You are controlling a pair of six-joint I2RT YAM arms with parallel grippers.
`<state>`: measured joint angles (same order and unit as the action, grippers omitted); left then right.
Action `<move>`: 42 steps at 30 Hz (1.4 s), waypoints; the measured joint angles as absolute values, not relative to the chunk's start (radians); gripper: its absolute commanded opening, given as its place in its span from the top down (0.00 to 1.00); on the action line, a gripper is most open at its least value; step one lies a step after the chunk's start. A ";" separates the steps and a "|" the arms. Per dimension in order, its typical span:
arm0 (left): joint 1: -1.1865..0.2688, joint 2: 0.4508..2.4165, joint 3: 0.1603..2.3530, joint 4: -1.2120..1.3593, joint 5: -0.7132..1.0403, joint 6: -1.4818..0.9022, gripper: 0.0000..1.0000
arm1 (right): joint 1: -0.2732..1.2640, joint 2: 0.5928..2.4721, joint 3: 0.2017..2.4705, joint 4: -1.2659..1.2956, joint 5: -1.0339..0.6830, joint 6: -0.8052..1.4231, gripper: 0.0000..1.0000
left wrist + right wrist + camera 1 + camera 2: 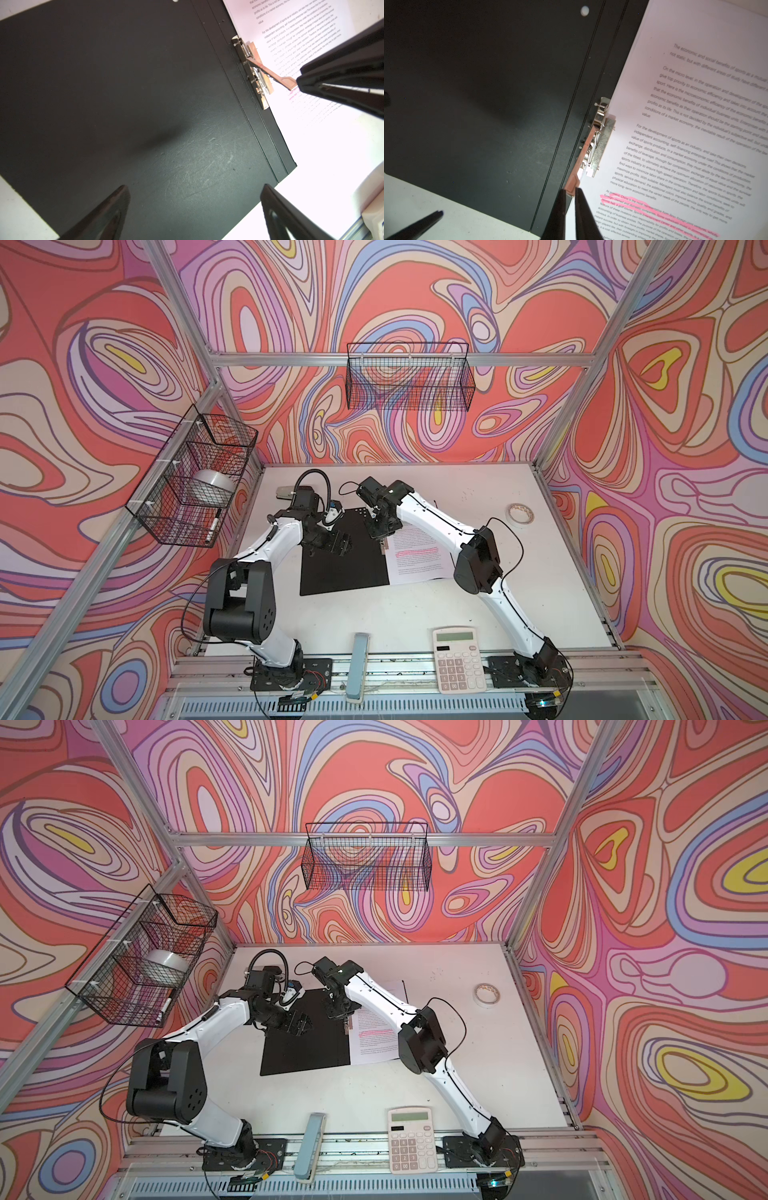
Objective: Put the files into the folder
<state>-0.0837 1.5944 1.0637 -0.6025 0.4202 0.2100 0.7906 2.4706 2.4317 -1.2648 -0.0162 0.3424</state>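
Copper-toned clip lever (588, 141) sits pinched in my right claw (571, 193) (left claw (195, 187) hangs wide open, empty, over the black folder (340, 572)), so I should pivot it gently, not dragging the files (415, 564) beside the spine (600, 62).

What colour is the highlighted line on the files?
Pink-red highlight across black text on the white files; it shows best in the right wrist view.

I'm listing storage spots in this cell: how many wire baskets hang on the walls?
2. One wire basket hangs at the back, near the middle; the other basket hangs on the left side, holding a white roll. None looks hidden.
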 measured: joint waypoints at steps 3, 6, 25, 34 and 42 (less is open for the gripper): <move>-0.084 1.594 1.063 -0.602 0.420 0.210 0.01 | 0.790 2.472 2.425 -1.267 -0.017 0.342 0.90; -0.084 1.592 1.058 -0.602 0.420 0.210 0.01 | 0.790 2.477 2.423 -1.272 -0.018 0.342 0.90; -0.084 1.591 1.053 -0.602 0.419 0.217 0.01 | 0.791 2.486 2.421 -1.299 -0.025 0.340 0.91; -0.084 1.591 1.051 -0.602 0.419 0.216 0.01 | 0.791 2.488 2.405 -1.304 -0.033 0.338 0.92; -0.084 1.591 1.037 -0.601 0.419 0.216 0.01 | 0.791 2.494 2.375 -1.305 -0.045 0.337 0.92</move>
